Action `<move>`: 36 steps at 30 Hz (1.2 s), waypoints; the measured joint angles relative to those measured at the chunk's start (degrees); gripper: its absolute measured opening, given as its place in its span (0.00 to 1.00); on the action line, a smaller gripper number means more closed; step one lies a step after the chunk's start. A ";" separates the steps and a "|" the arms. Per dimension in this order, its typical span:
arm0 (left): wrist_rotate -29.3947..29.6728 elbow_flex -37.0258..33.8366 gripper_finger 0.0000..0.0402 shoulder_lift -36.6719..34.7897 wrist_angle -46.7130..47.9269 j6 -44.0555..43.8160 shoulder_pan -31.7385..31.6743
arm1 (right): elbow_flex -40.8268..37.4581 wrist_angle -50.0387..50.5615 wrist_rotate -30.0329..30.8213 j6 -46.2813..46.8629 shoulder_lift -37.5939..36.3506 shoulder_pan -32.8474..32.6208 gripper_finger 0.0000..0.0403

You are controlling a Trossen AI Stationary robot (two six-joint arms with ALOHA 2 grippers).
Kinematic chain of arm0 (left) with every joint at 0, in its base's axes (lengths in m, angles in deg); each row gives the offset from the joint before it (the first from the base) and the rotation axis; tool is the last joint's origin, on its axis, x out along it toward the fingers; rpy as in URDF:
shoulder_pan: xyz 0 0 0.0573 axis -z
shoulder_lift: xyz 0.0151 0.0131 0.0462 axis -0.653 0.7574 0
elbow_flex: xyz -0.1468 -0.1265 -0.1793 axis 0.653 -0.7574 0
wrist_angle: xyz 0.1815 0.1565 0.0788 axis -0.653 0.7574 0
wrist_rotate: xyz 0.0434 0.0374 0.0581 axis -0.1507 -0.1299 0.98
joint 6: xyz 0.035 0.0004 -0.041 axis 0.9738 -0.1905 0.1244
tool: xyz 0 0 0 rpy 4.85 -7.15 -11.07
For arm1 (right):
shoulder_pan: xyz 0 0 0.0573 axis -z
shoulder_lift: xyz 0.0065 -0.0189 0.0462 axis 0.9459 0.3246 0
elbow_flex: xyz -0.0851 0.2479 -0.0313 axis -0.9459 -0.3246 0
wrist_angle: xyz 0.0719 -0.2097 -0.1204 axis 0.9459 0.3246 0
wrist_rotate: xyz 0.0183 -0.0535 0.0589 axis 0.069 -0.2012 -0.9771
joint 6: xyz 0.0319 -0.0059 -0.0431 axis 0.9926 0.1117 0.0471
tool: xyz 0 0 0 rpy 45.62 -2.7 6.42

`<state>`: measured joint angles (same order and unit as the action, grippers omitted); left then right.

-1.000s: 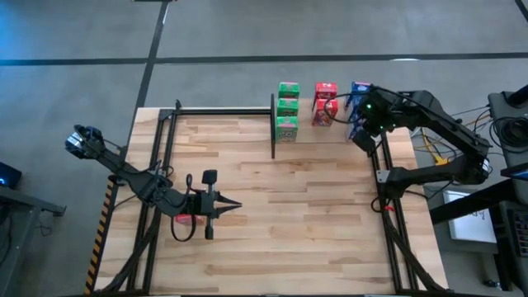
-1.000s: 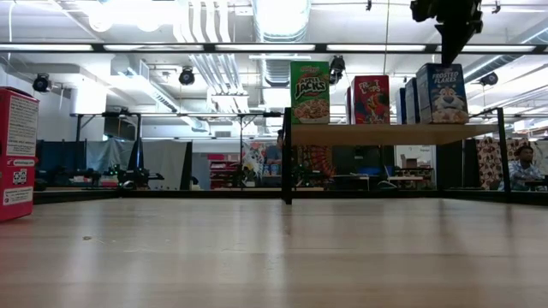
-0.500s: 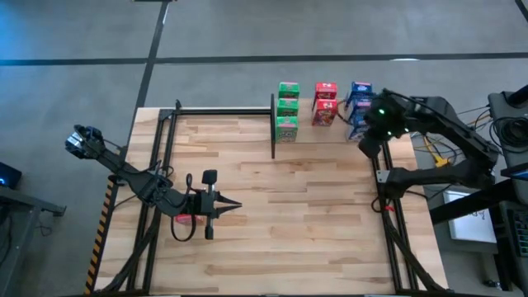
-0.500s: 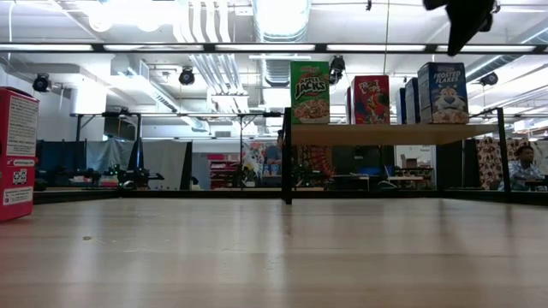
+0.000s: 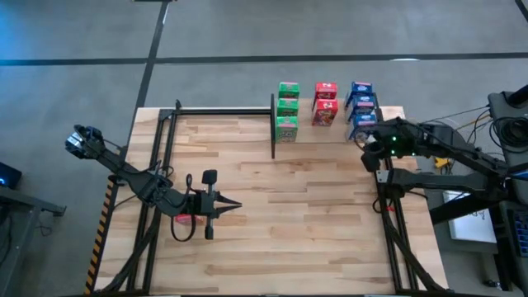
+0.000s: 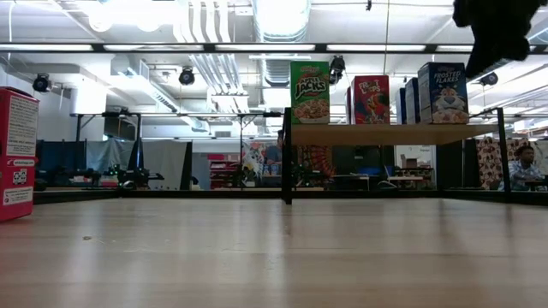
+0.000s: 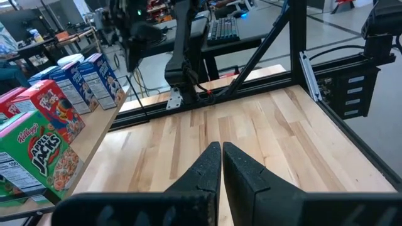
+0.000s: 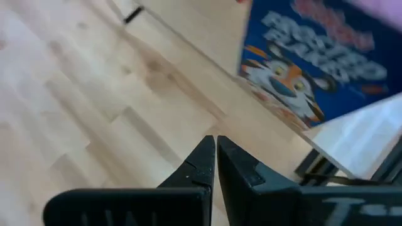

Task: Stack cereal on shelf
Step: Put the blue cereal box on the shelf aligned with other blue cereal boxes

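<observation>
Cereal boxes stand in three rows on the shelf (image 5: 338,132), just beyond the right claw (image 5: 369,147): three green boxes (image 5: 287,108), two red boxes (image 5: 325,104) showing from above, and three blue boxes (image 5: 361,107). The blue row lies nearest this claw, the red row next, the green row farthest off. The right claw hangs above the shelf's near corner beside the blue row, its fingers pressed together and holding nothing; in its wrist view the closest blue box (image 8: 314,63) stands just ahead of the closed tips (image 8: 214,157).

The left claw (image 5: 233,206) stays well above the tabletop (image 5: 313,223), well apart from the shelf, its fingers (image 7: 207,166) also pressed together and empty. From there the three rows stand off to one side, green closest, then red, then blue.

One more red box (image 6: 17,154) shows at the near edge of the low view, upright on the tabletop, and a red patch under the left arm (image 5: 186,219), just behind that claw, seems to be the same box.
</observation>
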<state>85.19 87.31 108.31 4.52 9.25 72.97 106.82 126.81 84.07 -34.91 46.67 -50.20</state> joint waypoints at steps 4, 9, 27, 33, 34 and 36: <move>0.00 0.00 0.00 0.00 0.00 0.07 0.00 | -5.13 -3.68 3.57 5.22 -0.12 0.00 0.02; 0.00 0.00 0.00 0.00 0.00 0.15 0.00 | -10.13 -11.81 5.04 11.11 -0.12 -0.03 0.02; 0.00 0.00 0.00 0.00 0.03 0.15 0.00 | -12.88 -14.33 15.70 14.89 0.05 0.00 0.02; 0.00 0.00 0.00 0.00 0.04 0.15 0.00 | -11.31 -14.33 13.78 14.80 -0.76 -0.34 0.02; 0.00 0.00 0.00 0.00 0.03 0.15 0.00 | -10.69 -14.26 13.73 14.74 -0.82 -0.54 0.02; 0.00 0.00 0.00 0.00 0.02 0.15 0.00 | -9.14 -14.25 13.41 14.13 -0.82 -0.97 0.02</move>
<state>85.19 87.31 108.31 4.54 9.40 72.97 97.68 112.57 97.48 -20.79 45.86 -51.17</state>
